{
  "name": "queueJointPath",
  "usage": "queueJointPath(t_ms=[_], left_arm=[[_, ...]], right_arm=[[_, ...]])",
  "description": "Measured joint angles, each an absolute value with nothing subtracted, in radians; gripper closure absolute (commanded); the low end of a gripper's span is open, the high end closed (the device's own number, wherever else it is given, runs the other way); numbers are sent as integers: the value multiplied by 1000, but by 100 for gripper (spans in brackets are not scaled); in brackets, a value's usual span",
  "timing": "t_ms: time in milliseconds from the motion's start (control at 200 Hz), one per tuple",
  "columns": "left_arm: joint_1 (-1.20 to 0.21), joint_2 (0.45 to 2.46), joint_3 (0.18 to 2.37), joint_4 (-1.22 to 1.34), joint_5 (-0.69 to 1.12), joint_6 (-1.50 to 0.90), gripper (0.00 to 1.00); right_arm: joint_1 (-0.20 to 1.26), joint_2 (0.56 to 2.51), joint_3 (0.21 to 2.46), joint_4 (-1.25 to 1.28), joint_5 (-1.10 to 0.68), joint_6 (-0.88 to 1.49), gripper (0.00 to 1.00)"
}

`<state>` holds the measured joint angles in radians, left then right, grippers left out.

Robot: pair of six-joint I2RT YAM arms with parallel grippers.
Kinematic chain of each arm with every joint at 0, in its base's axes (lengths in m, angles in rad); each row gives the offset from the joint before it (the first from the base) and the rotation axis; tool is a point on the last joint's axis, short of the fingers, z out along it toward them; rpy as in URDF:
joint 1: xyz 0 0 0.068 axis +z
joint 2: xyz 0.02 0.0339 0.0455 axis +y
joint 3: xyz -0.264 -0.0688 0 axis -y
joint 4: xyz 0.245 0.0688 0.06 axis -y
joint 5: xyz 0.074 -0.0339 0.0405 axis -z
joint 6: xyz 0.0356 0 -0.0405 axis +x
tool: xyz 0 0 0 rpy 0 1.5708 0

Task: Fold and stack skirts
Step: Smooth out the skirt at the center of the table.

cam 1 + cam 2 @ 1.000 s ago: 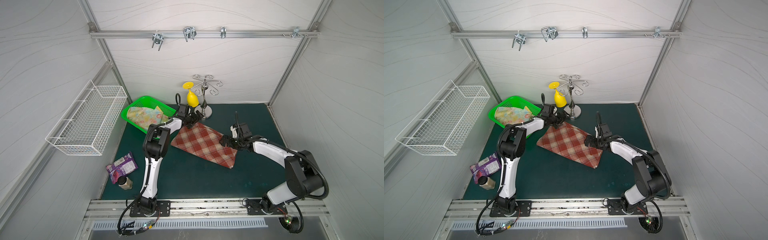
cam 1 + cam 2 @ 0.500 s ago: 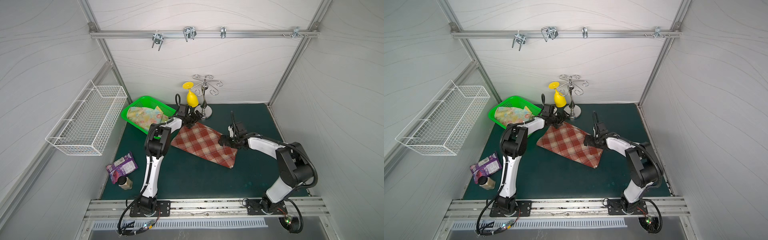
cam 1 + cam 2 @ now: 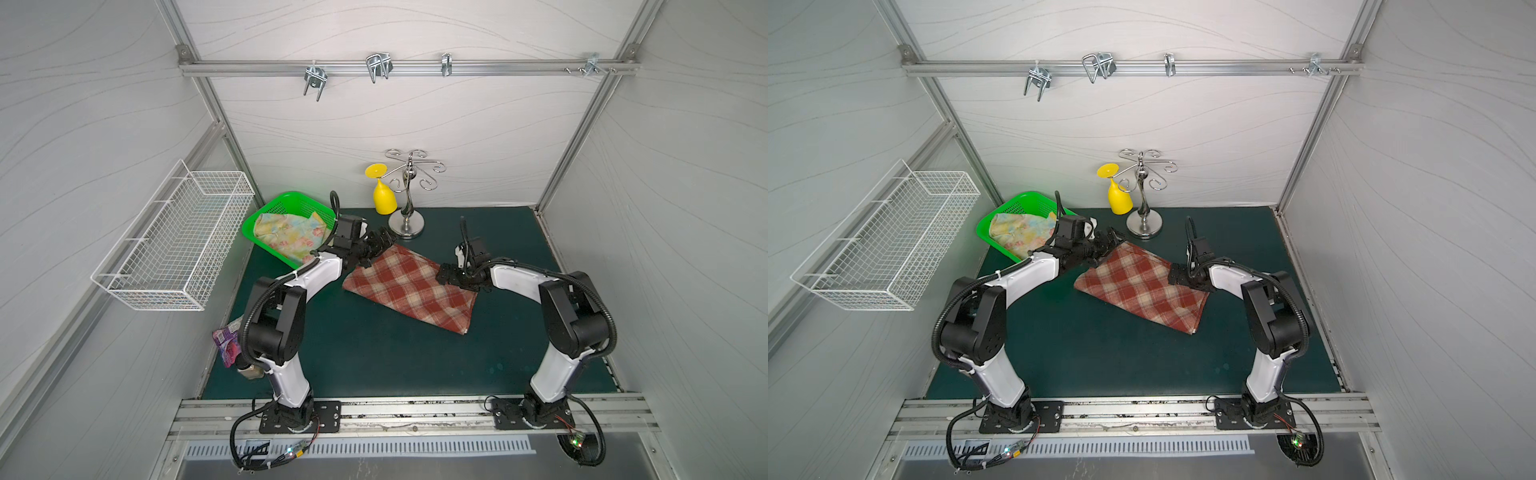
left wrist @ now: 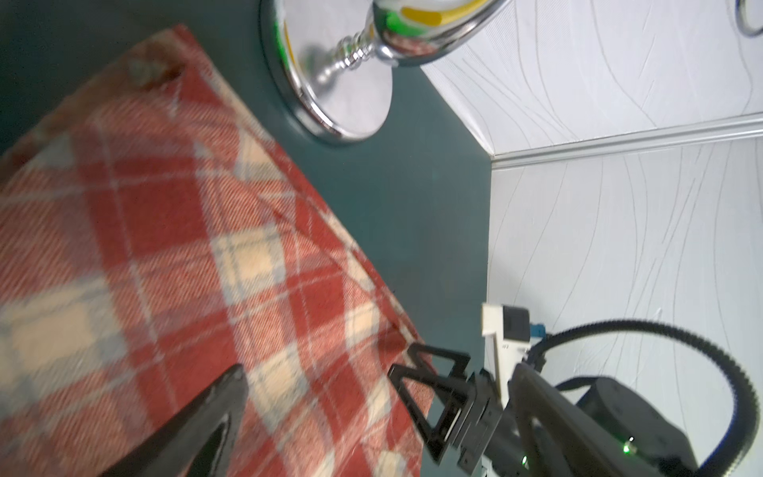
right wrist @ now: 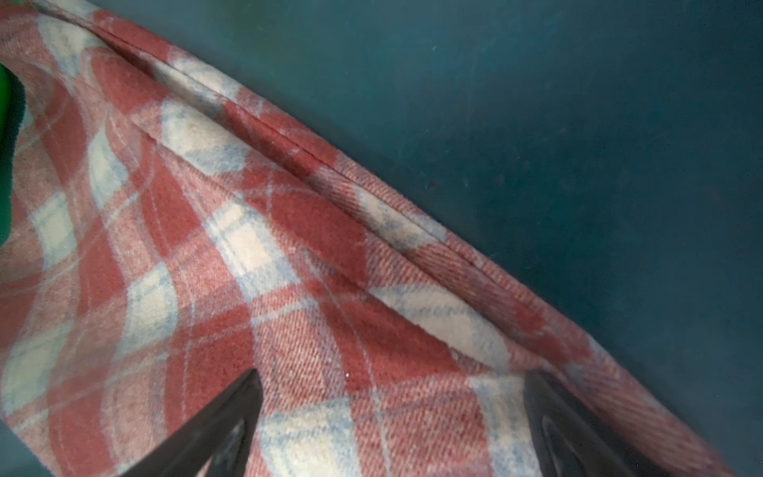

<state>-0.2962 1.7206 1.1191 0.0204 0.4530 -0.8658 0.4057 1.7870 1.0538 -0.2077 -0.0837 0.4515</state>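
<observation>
I see the right gripper [image 5: 392, 388] spread wide over the plaid skirt [image 5: 247, 247], whose hemmed edge borders the green mat [image 5: 578, 103].

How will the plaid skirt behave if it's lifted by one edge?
The plaid skirt is cloth, so it will probably droop and fold. Its thick, fuzzy weave suggests some body and a non-slippery grip. Lying flat on the mat, it shouldn't roll or tip.

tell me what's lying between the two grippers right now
The plaid skirt fills that stretch, lying flat on the green mat between the left gripper and the right gripper. Both top views show it.
</observation>
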Motion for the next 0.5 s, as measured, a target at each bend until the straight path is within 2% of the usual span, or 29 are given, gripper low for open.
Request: queueJointPath(t_ms=[250, 500], left_arm=[[-295, 1631, 869, 37, 442, -865, 1], [-266, 1618, 839, 55, 422, -842, 1]], right_arm=[[405, 1802, 1060, -188, -87, 452, 1], [406, 1807, 1060, -171, -86, 452, 1]])
